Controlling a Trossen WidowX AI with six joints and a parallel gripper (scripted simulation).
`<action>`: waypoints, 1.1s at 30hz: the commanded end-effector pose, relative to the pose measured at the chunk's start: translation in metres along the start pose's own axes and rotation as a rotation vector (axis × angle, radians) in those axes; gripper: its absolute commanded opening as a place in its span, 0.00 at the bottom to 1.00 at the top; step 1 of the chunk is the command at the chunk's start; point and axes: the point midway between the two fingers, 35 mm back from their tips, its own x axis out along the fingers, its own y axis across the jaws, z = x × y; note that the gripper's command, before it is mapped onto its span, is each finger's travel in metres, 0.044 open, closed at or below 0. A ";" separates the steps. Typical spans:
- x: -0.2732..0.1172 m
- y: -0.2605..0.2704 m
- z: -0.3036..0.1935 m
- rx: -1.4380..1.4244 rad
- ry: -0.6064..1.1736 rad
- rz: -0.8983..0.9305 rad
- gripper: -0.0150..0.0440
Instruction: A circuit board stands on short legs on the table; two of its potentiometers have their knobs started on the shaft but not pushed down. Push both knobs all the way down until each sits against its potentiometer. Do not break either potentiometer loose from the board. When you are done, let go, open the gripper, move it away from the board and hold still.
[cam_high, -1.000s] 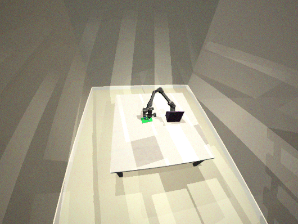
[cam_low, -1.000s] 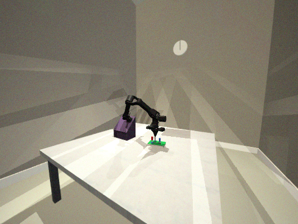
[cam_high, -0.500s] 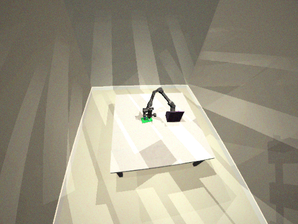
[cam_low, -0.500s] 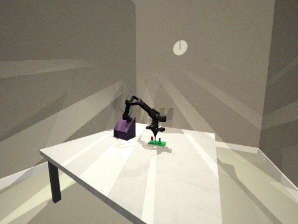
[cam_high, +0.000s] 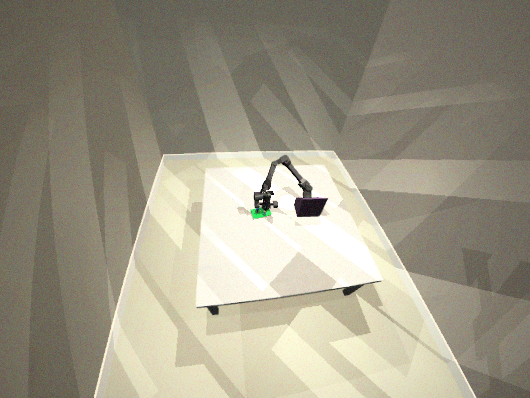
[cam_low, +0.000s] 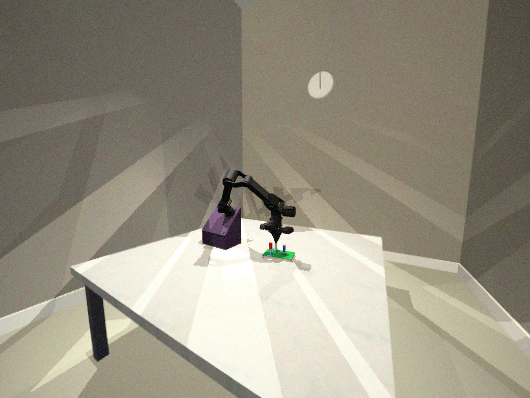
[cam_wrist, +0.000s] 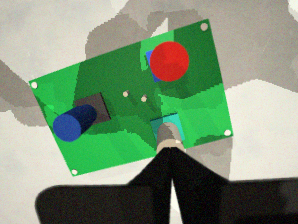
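Observation:
The green circuit board (cam_high: 256, 216) (cam_low: 287, 256) (cam_wrist: 120, 150) stands on the table. A red knob (cam_low: 270, 246) (cam_wrist: 169, 61) stands over a blue potentiometer (cam_wrist: 156, 76). A blue knob (cam_low: 284, 248) (cam_wrist: 67, 128) stands over a dark brown potentiometer (cam_wrist: 103, 106). A grey-beige knob (cam_wrist: 167, 132) stands over a teal potentiometer (cam_wrist: 178, 122). My gripper (cam_low: 276, 242) (cam_wrist: 170, 153) is shut and empty, pointing down, its tips at the top of the grey-beige knob and partly hiding it. Whether the tips touch it, and the gap beneath each knob, I cannot tell.
The purple arm base (cam_high: 311, 207) (cam_low: 220, 236) stands on the table (cam_high: 240, 280) (cam_low: 345, 320), to one side of the board. The red and blue knobs rise from the board near the gripper. Two small pale pins (cam_wrist: 125, 94) (cam_wrist: 144, 99) stand mid-board.

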 end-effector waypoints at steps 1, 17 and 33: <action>0.003 0.000 0.002 0.005 0.001 -0.004 0.25; 0.000 0.000 0.002 0.005 0.001 -0.004 0.25; -0.011 0.000 0.002 -0.001 -0.001 -0.003 0.52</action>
